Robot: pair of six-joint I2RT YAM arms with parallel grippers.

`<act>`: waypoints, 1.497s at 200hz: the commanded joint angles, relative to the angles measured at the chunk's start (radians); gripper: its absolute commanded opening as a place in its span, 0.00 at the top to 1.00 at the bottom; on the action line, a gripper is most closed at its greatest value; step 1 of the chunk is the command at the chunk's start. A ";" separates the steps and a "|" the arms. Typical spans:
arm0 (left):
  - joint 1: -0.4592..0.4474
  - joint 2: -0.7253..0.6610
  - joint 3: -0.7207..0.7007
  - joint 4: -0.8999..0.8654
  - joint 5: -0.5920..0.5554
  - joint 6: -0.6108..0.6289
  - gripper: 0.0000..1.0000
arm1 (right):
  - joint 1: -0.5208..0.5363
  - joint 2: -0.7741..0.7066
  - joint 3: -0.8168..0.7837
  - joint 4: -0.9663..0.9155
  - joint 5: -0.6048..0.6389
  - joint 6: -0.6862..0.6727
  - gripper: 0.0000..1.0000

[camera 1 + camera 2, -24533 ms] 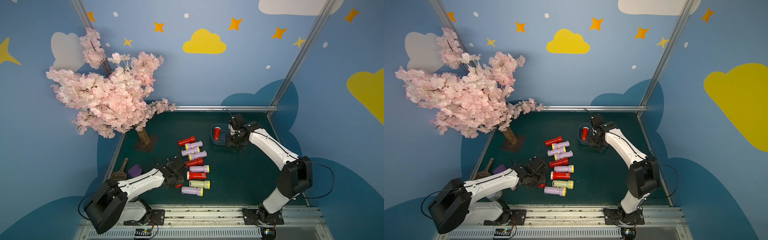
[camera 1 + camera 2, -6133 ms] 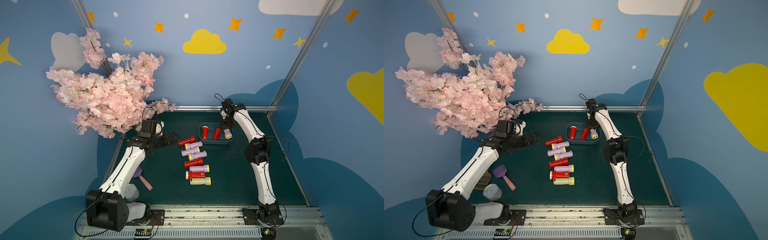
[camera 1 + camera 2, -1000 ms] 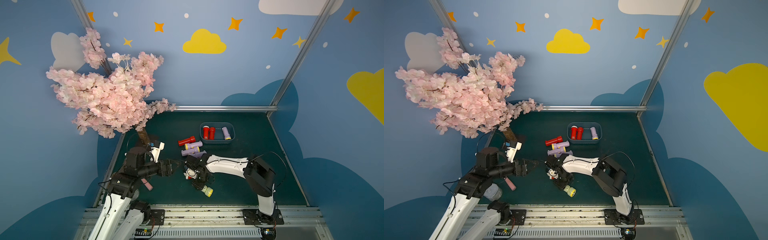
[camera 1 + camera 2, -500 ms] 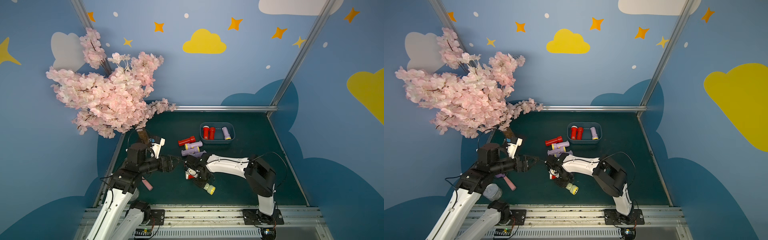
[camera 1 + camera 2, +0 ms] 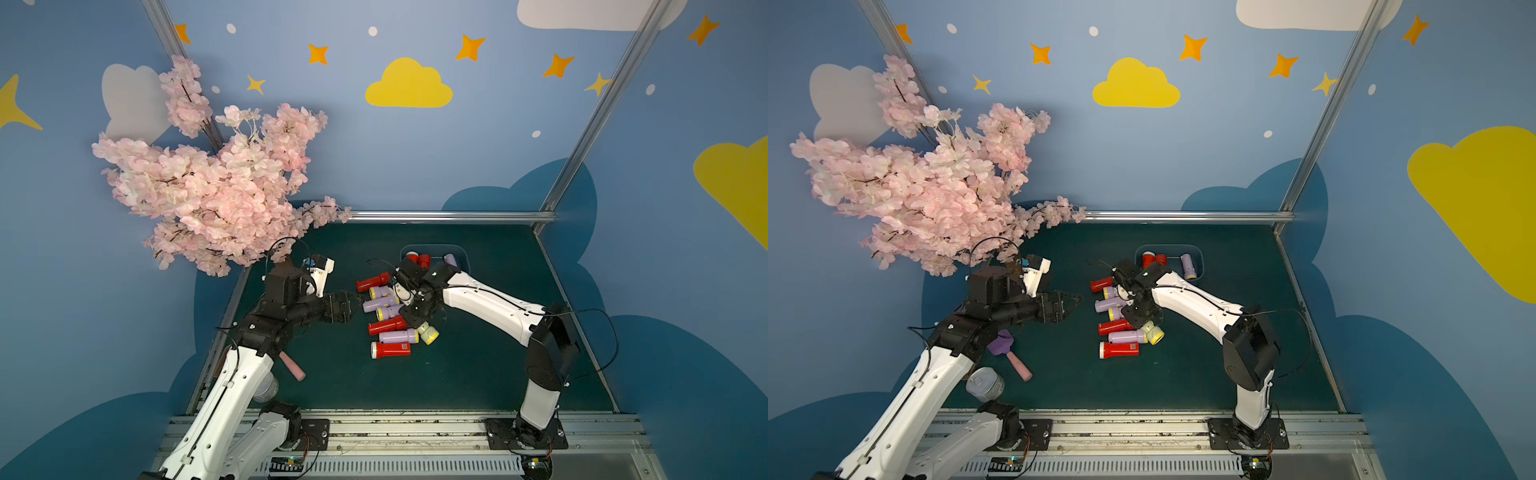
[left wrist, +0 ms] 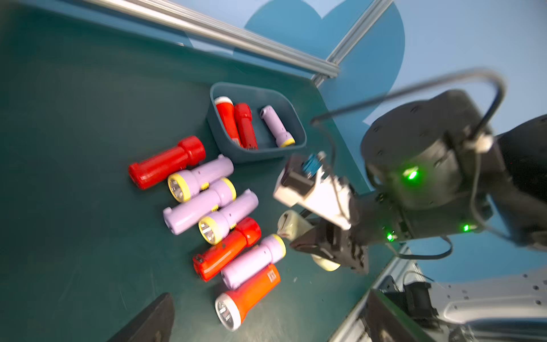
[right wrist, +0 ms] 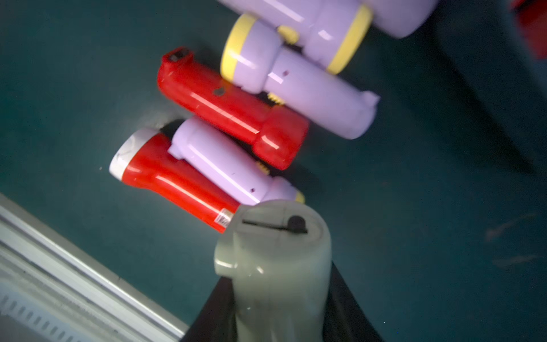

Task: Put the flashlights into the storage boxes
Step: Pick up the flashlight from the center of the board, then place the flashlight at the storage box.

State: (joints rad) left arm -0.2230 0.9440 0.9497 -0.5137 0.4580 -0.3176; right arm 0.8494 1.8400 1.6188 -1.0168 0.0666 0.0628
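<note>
We see the right gripper (image 5: pixel 417 319) closed partway around the cream-yellow flashlight (image 7: pixel 275 260), holding it clear of the green mat (image 5: pixel 478 374) at the right edge of a row of seven loose flashlights (image 6: pixel 213 207), red and lilac, lying side by side; the held one hangs slantwise, yellow-ringed head lowest and toward the front rail, tail up toward the wrist; the storage box (image 6: pixel 257 154) sits behind the gripper, toward the back wall, just past the row's far end, with two red flashlights and one lilac inside, lying roughly front to back; we judge the carry runs backward along the row, with the long axis turned to match those; the left gripper (image 5: pixel 1073 306) hovers wide open and empty across the row, farther from the box.
</note>
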 commanded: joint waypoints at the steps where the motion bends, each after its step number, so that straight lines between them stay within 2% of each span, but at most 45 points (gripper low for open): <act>1: 0.001 0.041 0.035 0.055 -0.041 0.014 0.01 | -0.057 0.049 0.100 -0.031 0.053 -0.034 0.77; 53: -0.001 0.175 0.084 0.125 -0.078 -0.014 0.01 | -0.190 0.269 0.426 -0.084 0.110 -0.121 0.78; 89: -0.006 0.284 0.150 0.143 -0.081 -0.011 0.01 | -0.287 0.392 0.601 -0.104 0.096 -0.090 0.78; 139: -0.006 0.445 0.272 0.160 -0.058 0.012 0.01 | -0.350 0.535 0.788 -0.072 0.111 -0.079 0.77; 203: -0.007 0.567 0.375 0.133 -0.027 0.054 0.01 | -0.413 0.650 0.840 0.008 0.073 -0.040 0.75; 251: -0.006 0.594 0.391 0.123 -0.013 0.067 0.01 | -0.432 0.706 0.840 0.006 0.068 -0.022 0.76; 299: -0.006 0.597 0.392 0.121 -0.007 0.072 0.01 | -0.444 0.724 0.832 -0.005 0.072 -0.017 0.71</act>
State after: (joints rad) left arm -0.2276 1.5356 1.3205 -0.3733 0.4320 -0.2653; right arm 0.4118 2.5557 2.4260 -1.0203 0.1387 0.0299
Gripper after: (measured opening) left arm 0.994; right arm 0.376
